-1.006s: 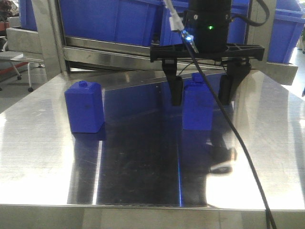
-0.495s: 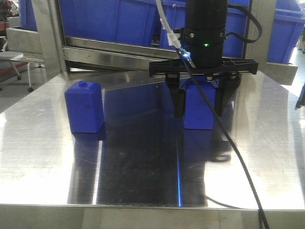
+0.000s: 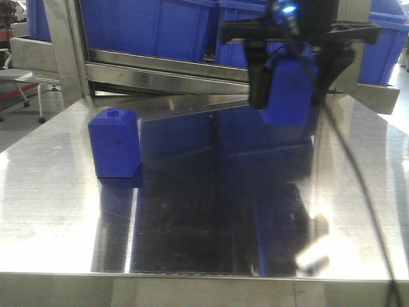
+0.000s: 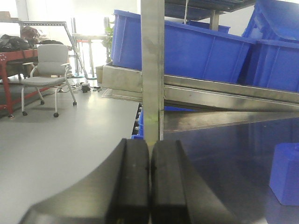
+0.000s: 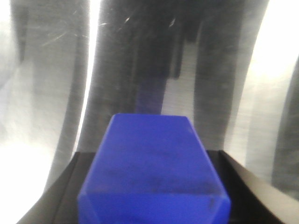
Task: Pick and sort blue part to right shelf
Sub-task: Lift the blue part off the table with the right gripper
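Front view: the right gripper (image 3: 291, 96) hangs over the far right part of the tabletop (image 3: 192, 224), its jaws clamped on the blue part (image 3: 289, 89), which is in the air, clear of the surface. The near half of the tabletop and its right edge lie open. A second blue block (image 3: 115, 144) stands upright near the left edge, well apart from the held one. Along the far edge runs a steel rack with blue bins (image 3: 147, 25) on a shelf; its upright post (image 3: 64, 51) rises at the far left corner. A dark cable (image 3: 358, 211) trails down from the arm across the right side toward the near edge.

Left wrist view: the left gripper (image 4: 149, 186) has its jaws pressed together with nothing between them, and it points at the steel post (image 4: 153, 70). Right of the post the tabletop (image 4: 224, 154) stretches away, with the second blue block (image 4: 285, 172) standing on it at the picture's right border. Blue bins (image 4: 196, 46) fill the shelf behind. To the left is open floor with an office chair (image 4: 46, 70).

Right wrist view: the blue part (image 5: 154, 168) fills the gap between the black fingers (image 5: 70, 186) of the right gripper (image 5: 154, 196), touching both. Below it the tabletop (image 5: 46, 93) shows only blurred streaks and reflections
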Available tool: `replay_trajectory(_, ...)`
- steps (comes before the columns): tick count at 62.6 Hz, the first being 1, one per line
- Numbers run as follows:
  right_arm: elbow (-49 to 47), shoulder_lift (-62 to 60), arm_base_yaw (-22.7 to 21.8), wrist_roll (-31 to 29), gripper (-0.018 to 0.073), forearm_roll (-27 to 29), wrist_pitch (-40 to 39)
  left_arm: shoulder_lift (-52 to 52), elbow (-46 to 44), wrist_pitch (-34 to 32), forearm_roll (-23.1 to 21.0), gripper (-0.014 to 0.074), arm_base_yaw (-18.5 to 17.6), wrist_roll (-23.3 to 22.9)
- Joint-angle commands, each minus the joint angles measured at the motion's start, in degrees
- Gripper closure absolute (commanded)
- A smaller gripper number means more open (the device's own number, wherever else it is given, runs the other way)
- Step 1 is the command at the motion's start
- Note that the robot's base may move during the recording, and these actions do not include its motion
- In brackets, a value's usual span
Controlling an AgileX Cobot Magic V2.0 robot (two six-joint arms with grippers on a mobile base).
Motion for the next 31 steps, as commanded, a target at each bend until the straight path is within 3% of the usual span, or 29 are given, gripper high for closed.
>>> replay_trajectory(1,5.62,-8.76,-2.39,-5.30,0.0131,-1.25,-7.71,-1.22,1.33,-4.56,0.02,0.0473,-0.02,-0.58)
replay_trajectory(18,26.60,-25.94,-12.86,-14.45,0.0131,3.70,-25.31,-1.22,1.33,-4.56,0.02,0.0473,-0.02,-0.58)
replay_trajectory(31,38.00,-36.69,-21.04,-18.76,0.0131,4.93,-33.08,-1.22,1.33,-4.56,0.02,0.0473,-0.02,-0.58)
